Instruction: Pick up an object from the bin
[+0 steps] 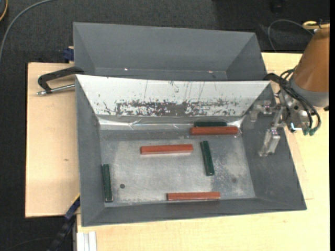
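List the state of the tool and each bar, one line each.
tool: over right wall of bin, touching no bar
back green bar: flat, at back wall
back red bar: flat, beside it
middle red bar: flat, alone
middle green bar: flat, alone
left green bar: flat, by left wall
front red bar: flat, by front wall
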